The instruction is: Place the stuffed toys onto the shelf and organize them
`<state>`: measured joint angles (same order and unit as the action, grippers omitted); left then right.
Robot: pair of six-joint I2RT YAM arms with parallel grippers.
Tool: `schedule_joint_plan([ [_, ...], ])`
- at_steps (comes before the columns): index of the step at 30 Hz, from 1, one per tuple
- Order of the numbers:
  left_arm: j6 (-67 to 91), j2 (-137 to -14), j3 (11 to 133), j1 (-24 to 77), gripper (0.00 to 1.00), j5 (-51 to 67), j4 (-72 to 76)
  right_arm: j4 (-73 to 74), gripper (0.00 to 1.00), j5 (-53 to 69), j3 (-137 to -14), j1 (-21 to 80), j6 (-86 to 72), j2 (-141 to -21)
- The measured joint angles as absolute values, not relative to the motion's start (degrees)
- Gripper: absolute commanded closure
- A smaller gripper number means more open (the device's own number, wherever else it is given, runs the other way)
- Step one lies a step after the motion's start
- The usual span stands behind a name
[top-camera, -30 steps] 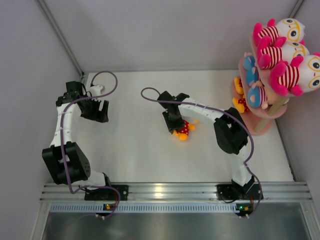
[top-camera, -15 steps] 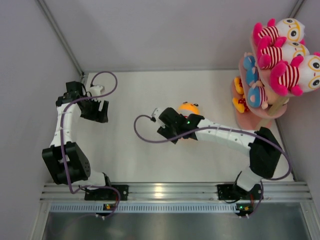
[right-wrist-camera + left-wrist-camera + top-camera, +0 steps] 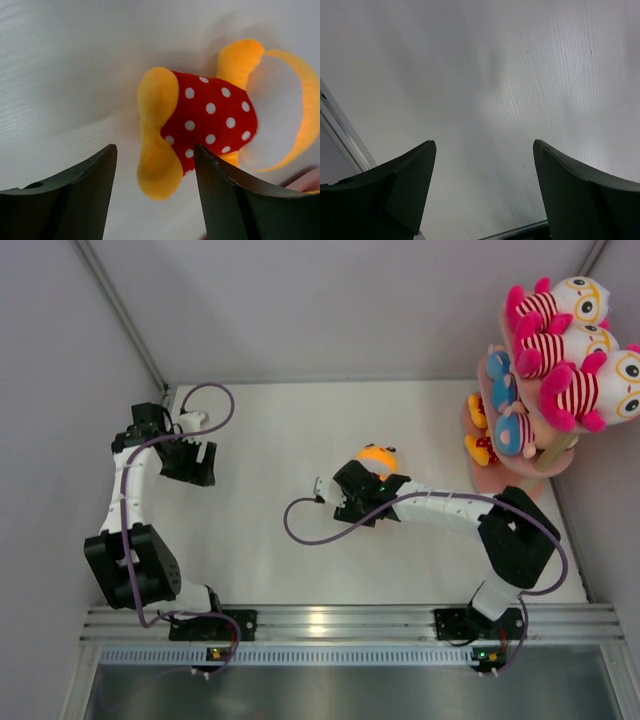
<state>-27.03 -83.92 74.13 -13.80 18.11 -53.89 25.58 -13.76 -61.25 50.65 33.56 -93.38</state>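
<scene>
Now on the table: we see one orange-yellow plush doll in a red polka-dot outfit. It lies on the white table near the middle, well apart from the shelf.
Its long axis: from overhead it runs near to far, with the round orange head toward the back wall and the body hidden under the right gripper. In the right wrist view it lies crosswise, feet to the left and head to the right.
Right gripper: the jaws stand apart and clamp nothing. The doll's two feet show in the gap just past the fingertips. We cannot tell whether the right-hand finger touches the outfit.
Left gripper: the jaws stand wide apart over bare table at the far left and hold nothing.
Shelf: a pink three-tier stand on a pale post, at the right edge of the table.
Top tier: we count three striped dolls, white and pink with glasses. They lie side by side, heads to the right and pink feet to the left.
Middle tier: we count two blue dolls for sure. The board above hides part of this tier.
Bottom tier: two shelved polka-dot dolls sit at the left rim, partly covered.
Count in all: seven dolls on the shelf that we can make out, and one on the table.
</scene>
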Motion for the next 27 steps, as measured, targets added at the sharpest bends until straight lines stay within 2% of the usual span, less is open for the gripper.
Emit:
schedule_joint_plan([
  [2,-27.05,-83.92,74.13,-13.85,0.15,17.85,-54.06,25.28,0.4,-14.44,-61.32,50.09,34.15,-96.49],
  [4,-27.2,-83.92,74.13,-13.85,0.15,17.5,-54.22,25.06,0.48,-16.08,-61.32,49.17,34.59,-99.04],
  [5,-27.22,-83.92,74.15,-13.85,0.15,17.34,-54.28,24.93,0.73,-16.95,-61.32,48.49,34.74,-99.85],
  [7,-27.27,-83.92,74.15,-13.85,0.15,17.17,-54.3,24.38,0.93,-18.63,-61.32,47.16,34.96,-100.55],
  [8,-27.27,-83.92,74.15,-13.85,0.15,17.12,-54.33,24.08,1.0,-19.33,-61.49,46.63,34.39,-100.64],
  [15,-27.24,-83.92,74.15,-13.85,0.15,17.28,-54.33,31.31,1.0,-23.51,-71.26,46.19,21.23,-102.83],
  [21,-27.51,-83.92,74.17,-13.85,0.15,17.37,-54.33,53.12,1.0,-27.88,-86.52,45.39,2.5,-102.48],
  [27,-27.86,-83.92,74.67,-13.85,0.15,18.11,-54.48,69.52,1.0,-26.85,-86.48,38.83,-7.73,-98.83],
])
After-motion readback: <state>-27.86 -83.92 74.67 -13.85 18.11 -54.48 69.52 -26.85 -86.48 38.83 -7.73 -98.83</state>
